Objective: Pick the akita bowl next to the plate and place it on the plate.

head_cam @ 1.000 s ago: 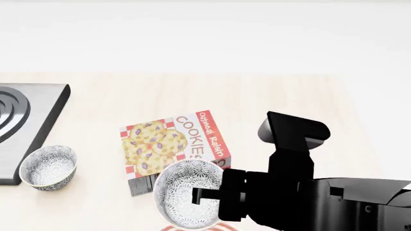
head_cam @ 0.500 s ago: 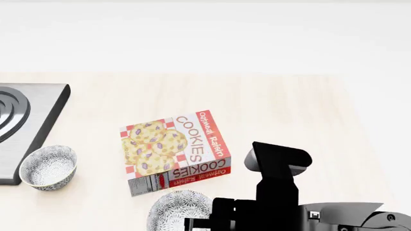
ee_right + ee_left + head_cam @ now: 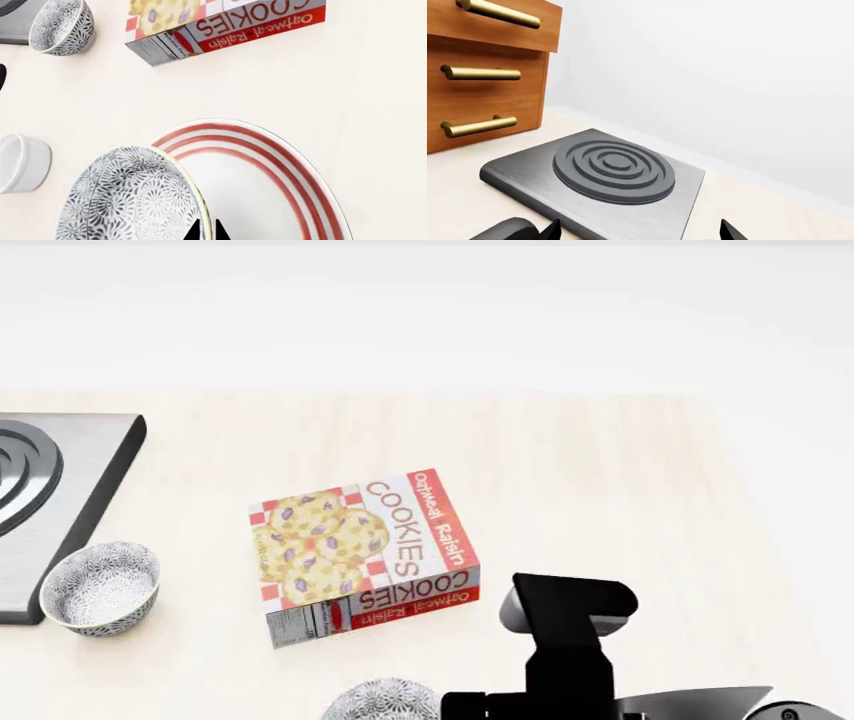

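Over the last second the akita bowl [image 3: 133, 197] has been carried down and toward the near edge of the counter [image 3: 574, 460]: in the head view it stood tilted in front of the cookie box [image 3: 363, 552] a second ago, whereas now only its top rim is seen at the bottom of that view. In the right wrist view the bowl is held on edge, its patterned inside showing, with the two fingertips of the right gripper [image 3: 206, 231] clamped on its rim — one tip on each side of the wall. It hangs over one side of the plate [image 3: 280, 185]; whether it is already touching the plate cannot be told. The descent is judged to mean that the placing step is nearly reached: the bowl remains to be levelled, set down within the red stripes, and released.

The left gripper [image 3: 637, 231] is seen only as two dark tips spread well apart, with nothing between them, facing the hot plate [image 3: 607, 175] and the wooden drawers [image 3: 484, 70].

By count:
- Two patterned bowls — the held one and a second bowl [image 3: 100, 588] standing beside the hot plate near the left edge.
- One striped plate.
- One cookie box.
- One plain white cup [image 3: 20, 162].
- One hot plate.
- Three brass drawer handles in view.
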